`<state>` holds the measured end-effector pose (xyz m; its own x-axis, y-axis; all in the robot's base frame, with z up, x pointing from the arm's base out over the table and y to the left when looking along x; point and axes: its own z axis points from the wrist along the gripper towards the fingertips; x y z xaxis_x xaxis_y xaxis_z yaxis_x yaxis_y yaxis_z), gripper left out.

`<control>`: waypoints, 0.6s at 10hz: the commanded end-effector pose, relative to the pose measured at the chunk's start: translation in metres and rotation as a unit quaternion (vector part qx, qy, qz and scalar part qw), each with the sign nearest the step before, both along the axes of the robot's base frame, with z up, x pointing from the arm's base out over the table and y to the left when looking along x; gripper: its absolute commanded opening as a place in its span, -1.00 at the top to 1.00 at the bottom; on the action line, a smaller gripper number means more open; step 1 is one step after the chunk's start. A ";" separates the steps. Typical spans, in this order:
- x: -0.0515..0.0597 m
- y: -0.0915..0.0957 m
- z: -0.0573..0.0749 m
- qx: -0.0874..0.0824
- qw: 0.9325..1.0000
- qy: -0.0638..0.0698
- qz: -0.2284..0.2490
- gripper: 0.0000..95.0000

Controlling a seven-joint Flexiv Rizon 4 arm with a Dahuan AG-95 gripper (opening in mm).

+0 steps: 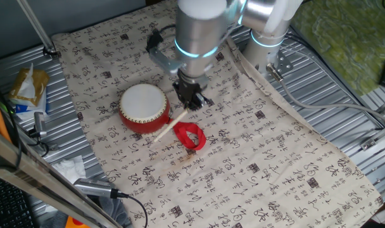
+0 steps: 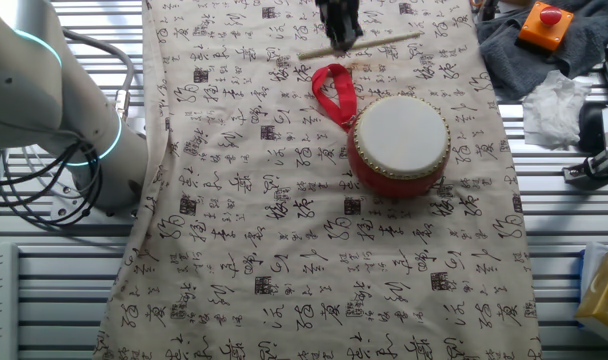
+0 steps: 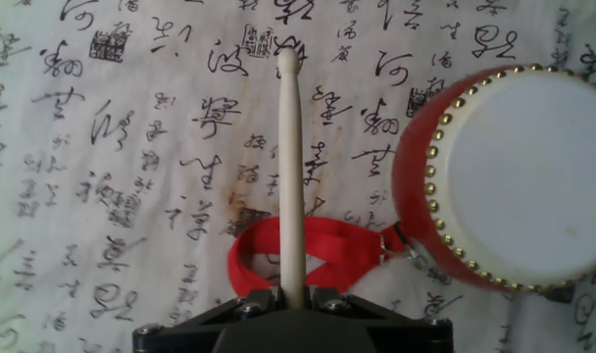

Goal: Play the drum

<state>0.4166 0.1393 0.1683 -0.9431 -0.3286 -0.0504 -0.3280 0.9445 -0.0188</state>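
- Drum (image 1: pixel 143 107) sits upright on the worktop (image 1: pixel 275 164), white skin facing up, red body, gold studs round the rim; in the hand view it is off to the right of the stick, apart from it.
- Handling guess: small and likely light, hollow shell stiff, skin taut. A hard or off-centre hit could slide or tip it on the loose cloth. Skin is the fragile bit, so tap, don't jab.
- No need to grasp the drum itself; the thing to hold is the stick. If the drum had to be moved, the red body wall below the studs looks like the best hold, not the skin.
- Red ribbon loop (image 1: pixel 190 136) is attached at the drum's side, limp on the cloth, soft, could snag. In the hand view the stick crosses over it.
- Thin wooden stick (image 3: pixel 291 176) is light, stiff and smooth, so it may slip or pivot on impact. Its far rounded tip points away from the gripper, clear of the drum.
- Gripper (image 3: pixel 293 294) is clamped on the stick well in from its near end, one jaw either side; the long free length gives swing but also leverage to twist out.
- Printed cloth (image 2: pixel 314 250) with black characters covers the worktop, wrinkled in places, not pinned that I can see.
- Arm comes down from above just beside the drum.
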 end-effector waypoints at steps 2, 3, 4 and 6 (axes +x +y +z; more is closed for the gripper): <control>-0.004 -0.033 0.005 0.002 1.000 0.001 0.028 1.00; -0.006 -0.040 0.007 0.002 1.000 0.001 0.027 1.00; -0.009 -0.048 0.009 0.001 1.000 0.001 0.025 1.00; -0.012 -0.060 0.010 -0.001 1.000 0.003 0.022 1.00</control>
<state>0.4042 0.0769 0.1780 -0.9288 -0.3679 -0.0441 -0.3674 0.9299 -0.0190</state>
